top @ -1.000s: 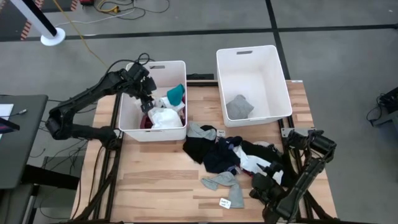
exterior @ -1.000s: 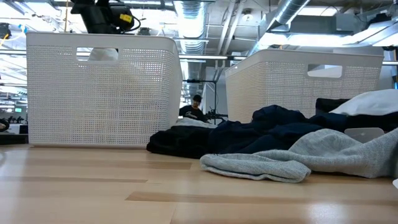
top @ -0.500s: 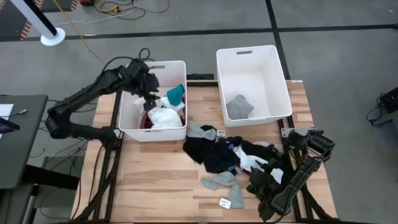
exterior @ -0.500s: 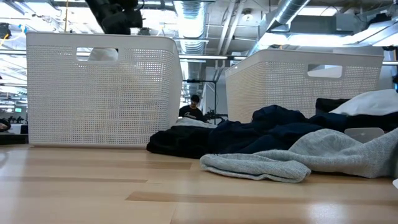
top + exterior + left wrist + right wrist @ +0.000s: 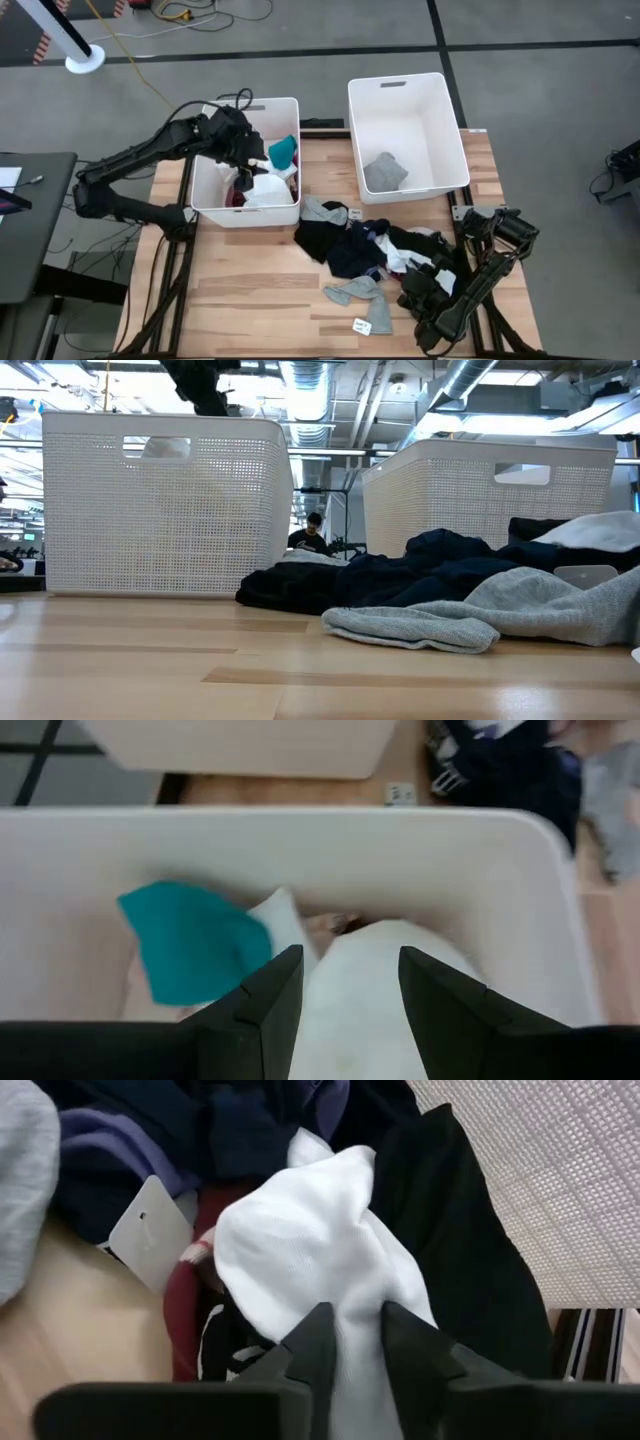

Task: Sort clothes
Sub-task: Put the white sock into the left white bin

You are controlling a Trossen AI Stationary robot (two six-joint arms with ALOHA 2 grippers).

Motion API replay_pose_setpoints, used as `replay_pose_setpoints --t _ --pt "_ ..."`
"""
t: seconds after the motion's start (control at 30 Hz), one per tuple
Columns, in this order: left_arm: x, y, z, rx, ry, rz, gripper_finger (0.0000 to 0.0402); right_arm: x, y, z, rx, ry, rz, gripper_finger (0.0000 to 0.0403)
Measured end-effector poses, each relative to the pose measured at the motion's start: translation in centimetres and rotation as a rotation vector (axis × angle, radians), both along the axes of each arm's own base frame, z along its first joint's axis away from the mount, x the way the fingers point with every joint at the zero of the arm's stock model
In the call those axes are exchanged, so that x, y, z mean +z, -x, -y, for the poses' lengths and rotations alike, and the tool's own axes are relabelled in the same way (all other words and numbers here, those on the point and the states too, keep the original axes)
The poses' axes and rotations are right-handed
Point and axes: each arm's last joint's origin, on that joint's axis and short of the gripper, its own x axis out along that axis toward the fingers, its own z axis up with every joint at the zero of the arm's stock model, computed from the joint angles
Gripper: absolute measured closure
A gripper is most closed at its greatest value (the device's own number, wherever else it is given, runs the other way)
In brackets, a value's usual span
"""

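Wooden table (image 5: 240, 290), right gripper (image 5: 350, 1342) closing on white garment (image 5: 310, 1250) — left gripper (image 5: 350, 982) open

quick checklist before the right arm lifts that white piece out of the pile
1. Right gripper closed on the white garment: not yet, fabric sits between the still closing fingers.
2. Only one item caught: cannot tell, the black garment lies against the white one.
3. Paper tag free of the grip: ok, off to the side.
4. Right bin has room: ok, only a grey garment inside.
5. Left gripper out of the way: ok, open over the left bin.
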Motion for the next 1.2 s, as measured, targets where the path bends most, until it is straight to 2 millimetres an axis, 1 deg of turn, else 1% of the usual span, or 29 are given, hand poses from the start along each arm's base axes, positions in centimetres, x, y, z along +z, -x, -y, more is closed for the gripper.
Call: replay_pose_setpoints --t 0.2,0.27,0.43,0.6,0.8,1.2 --pt "0.6 -1.0 2.2 -0.108 -0.016 0.039 0.0242 0.0 0.0 0.0 0.016 0.01 -0.021 0.0374" --pt "0.6 -1.3 3.0 -0.141 -0.018 0.05 0.0242 0.0 0.0 0.0 0.018 0.012 -0.024 0.0392" --pt "0.8 -1.8 4.3 -0.2 -0.022 0.069 0.0242 0.5 -0.1 -0.1 0.018 0.02 -0.029 0.0391" --pt "0.9 -2.1 5.1 -0.225 -0.015 0.089 0.0242 2.0 -0.4 -0.5 0.025 0.041 -0.033 0.0398" --pt "0.9 -2.3 6.1 -0.263 -0.009 0.09 0.0242 3.5 -1.0 -1.3 0.076 0.016 -0.005 0.04" --pt "0.8 -2.6 7.2 -0.307 -0.001 0.085 0.0242 4.7 -2.2 -1.6 0.14 0.03 0.02 0.0401"
